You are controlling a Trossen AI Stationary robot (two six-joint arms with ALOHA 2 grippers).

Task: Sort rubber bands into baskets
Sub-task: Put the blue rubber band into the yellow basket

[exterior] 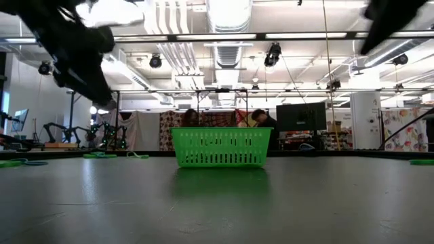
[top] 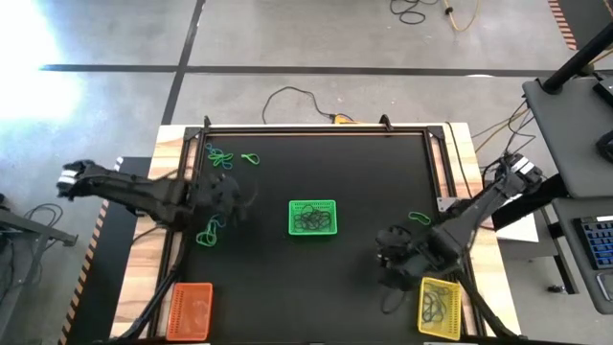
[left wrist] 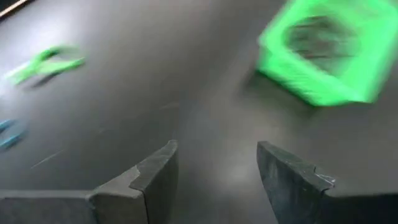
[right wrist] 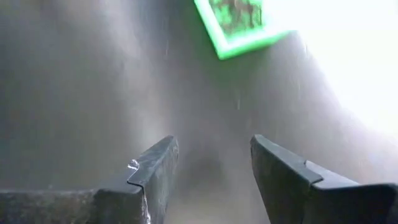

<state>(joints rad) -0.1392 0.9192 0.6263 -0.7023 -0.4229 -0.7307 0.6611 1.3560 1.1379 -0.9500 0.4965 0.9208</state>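
The left hand (top: 233, 199) hangs over the left part of the black tabletop (top: 364, 172), its fingers (left wrist: 155, 180) spread with nothing between them. Green and blue rubber bands (top: 222, 155) lie just beyond it near the far left corner, and another green band (top: 209, 233) lies just on its near side. The green basket (top: 313, 218) stands in the middle of the tabletop with dark bands heaped inside. The right hand (top: 391, 257) hangs over the right part, next to the yellow basket (top: 439, 308) at the near right corner; its fingers (right wrist: 155, 174) are also spread and empty. The yellow basket holds some dark bands. One green band (top: 419, 218) lies near the right edge. The orange basket (top: 191, 310) sits at the near left corner.
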